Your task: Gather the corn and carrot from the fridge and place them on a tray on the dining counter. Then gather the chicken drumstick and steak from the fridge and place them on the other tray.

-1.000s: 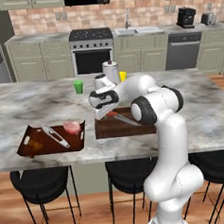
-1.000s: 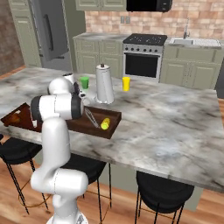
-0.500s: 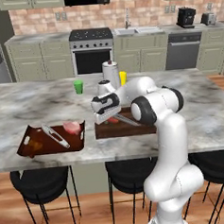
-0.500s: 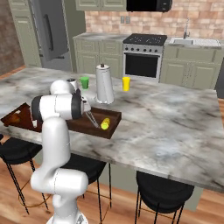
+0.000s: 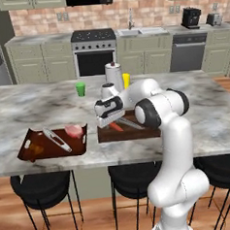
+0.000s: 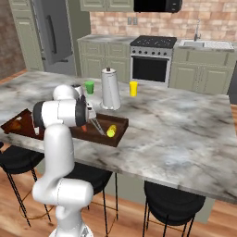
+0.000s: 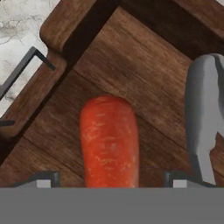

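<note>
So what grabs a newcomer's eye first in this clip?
Probably the carrot, lying on the wooden tray between the fingertips of the gripper in the hand view, with grey tongs beside it. From the right base view, yellow corn lies in that tray. A second tray to the left holds pink meat.

A green cup (image 5: 80, 88) and a yellow cup (image 5: 126, 80) stand on the marble counter (image 5: 19, 108), with a white kettle-like jug (image 6: 110, 89) between them. Black stools (image 6: 172, 203) are tucked under the counter's near edge. Along the back wall sit a stove (image 5: 94, 52), a sink (image 5: 136, 32) and a coffee machine (image 5: 192, 17).
</note>
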